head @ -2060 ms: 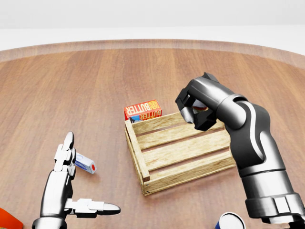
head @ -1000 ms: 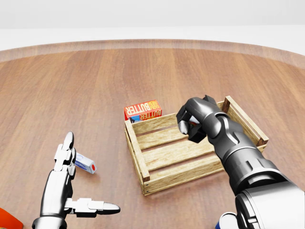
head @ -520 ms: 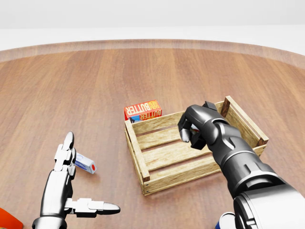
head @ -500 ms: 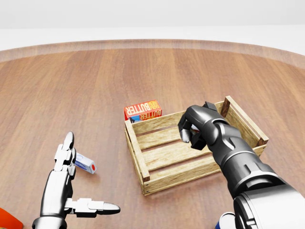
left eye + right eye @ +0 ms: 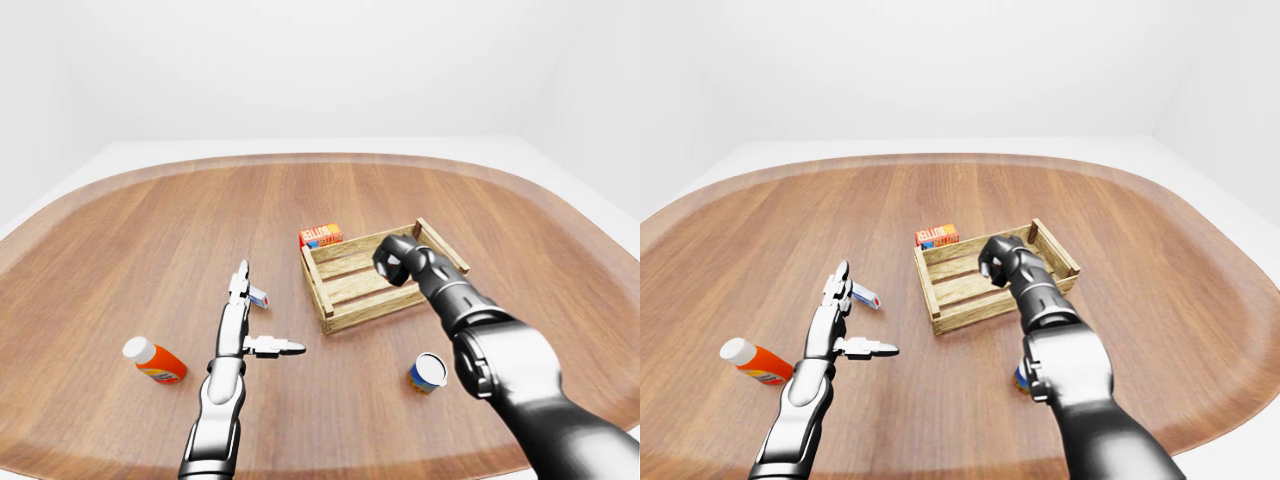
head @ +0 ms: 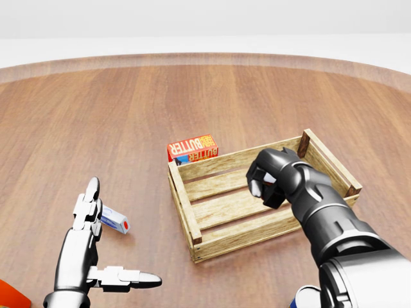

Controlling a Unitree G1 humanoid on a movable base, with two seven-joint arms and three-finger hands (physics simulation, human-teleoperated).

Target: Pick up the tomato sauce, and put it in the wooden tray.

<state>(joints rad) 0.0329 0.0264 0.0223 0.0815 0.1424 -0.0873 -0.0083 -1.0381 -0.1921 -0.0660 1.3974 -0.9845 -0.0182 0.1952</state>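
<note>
Our right hand (image 6: 268, 181), fingers curled tight, hangs inside the wooden tray (image 6: 186, 206), apparently to lower the tomato sauce, which is hidden; left hand (image 6: 96, 256) spread idle.

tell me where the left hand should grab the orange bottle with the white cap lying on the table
Grip the orange bottle across the middle of its body, coming down from above. It lies on its side on the wooden table, white cap toward the left-eye view's upper left, with nothing touching it. The open left hand is just to its right.
</note>
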